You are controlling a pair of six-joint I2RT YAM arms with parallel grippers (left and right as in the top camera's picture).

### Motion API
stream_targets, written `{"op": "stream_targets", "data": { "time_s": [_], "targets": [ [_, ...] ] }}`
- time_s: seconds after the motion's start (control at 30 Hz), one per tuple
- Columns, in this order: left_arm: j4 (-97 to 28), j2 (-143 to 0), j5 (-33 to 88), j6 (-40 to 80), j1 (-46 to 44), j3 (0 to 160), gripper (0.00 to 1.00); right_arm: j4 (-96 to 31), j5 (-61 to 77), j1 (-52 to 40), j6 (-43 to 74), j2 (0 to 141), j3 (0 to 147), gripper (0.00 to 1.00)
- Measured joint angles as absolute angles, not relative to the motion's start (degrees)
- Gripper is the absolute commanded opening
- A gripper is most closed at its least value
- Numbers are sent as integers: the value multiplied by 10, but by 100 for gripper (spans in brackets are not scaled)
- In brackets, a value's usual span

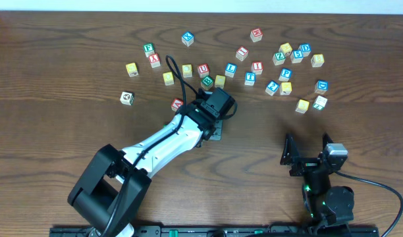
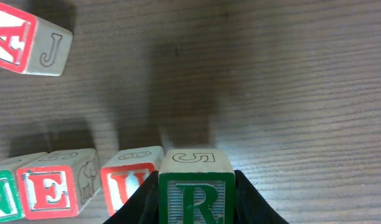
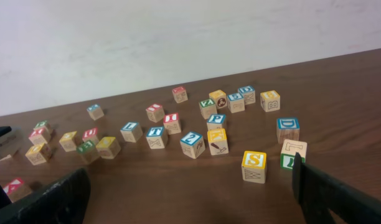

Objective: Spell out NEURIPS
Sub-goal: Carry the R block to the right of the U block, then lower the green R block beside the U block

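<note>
My left gripper (image 1: pixel 209 85) is shut on a green R block (image 2: pixel 195 186), which is hidden by the arm in the overhead view (image 1: pixel 207 81). The R sits just right of a row of blocks: a green N (image 2: pixel 0 199), a red E (image 2: pixel 52 191) and a red U (image 2: pixel 127 182). The U block (image 1: pixel 203 68) lies just left of the R. I cannot tell whether the R rests on the table. My right gripper (image 1: pixel 312 153) is open and empty near the front edge (image 3: pixel 197 199). A yellow S block (image 3: pixel 254 167) stands ahead of it.
Several loose letter blocks are scattered across the far right of the wooden table (image 1: pixel 70 125), among them a blue D (image 3: pixel 287 129) and a red I (image 1: pixel 257 66). A red A block (image 2: pixel 19 40) lies beyond the row. A red block (image 1: pixel 177 104) sits beside the left arm.
</note>
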State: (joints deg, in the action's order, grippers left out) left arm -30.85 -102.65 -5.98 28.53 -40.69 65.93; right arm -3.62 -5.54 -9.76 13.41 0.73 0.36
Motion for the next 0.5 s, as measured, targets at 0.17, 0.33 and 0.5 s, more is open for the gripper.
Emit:
{"op": "stream_targets", "data": {
  "time_s": [0.17, 0.33, 0.5],
  "targets": [
    [-306, -1027, -60, 285, -416, 659, 8, -36, -55, -98, 134, 7, 4, 99],
    [-306, -1027, -60, 285, -417, 659, 8, -36, -55, -98, 134, 7, 4, 99],
    [-289, -1027, -60, 289, -417, 646, 7, -36, -56, -98, 134, 7, 4, 99]
  ]
}}
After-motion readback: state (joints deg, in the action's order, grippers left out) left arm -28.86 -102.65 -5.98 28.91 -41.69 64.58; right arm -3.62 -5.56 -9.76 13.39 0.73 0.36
